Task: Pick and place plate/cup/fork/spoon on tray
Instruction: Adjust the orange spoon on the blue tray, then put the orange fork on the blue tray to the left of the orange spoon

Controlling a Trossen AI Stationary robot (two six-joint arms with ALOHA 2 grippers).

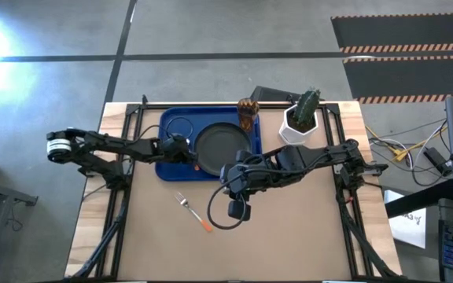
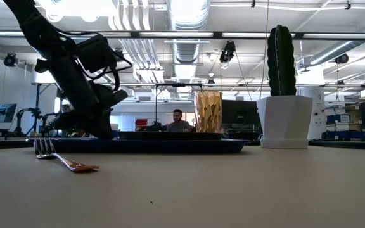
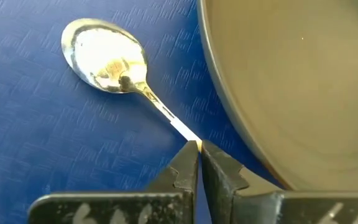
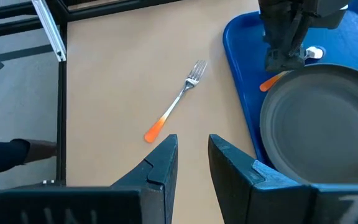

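The left gripper (image 3: 199, 149) was pinched tight on the thin neck of the silver spoon (image 3: 107, 57) with an orange handle. The spoon lay on the bright blue plastic tray (image 3: 36, 137), its bowl just ahead of the fingers. The round black plate (image 3: 291, 81) sat just beside them.

Pale markings on the left gripper's fingers and printed characters on a paper beside the table are in view.

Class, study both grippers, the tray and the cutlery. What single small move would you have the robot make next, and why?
Probably send the right gripper down toward the fork. It is open and empty, and the fork is the only cutlery on the bare table. The spoon and plate already lie on the tray, where the left gripper is shut at the spoon's handle.
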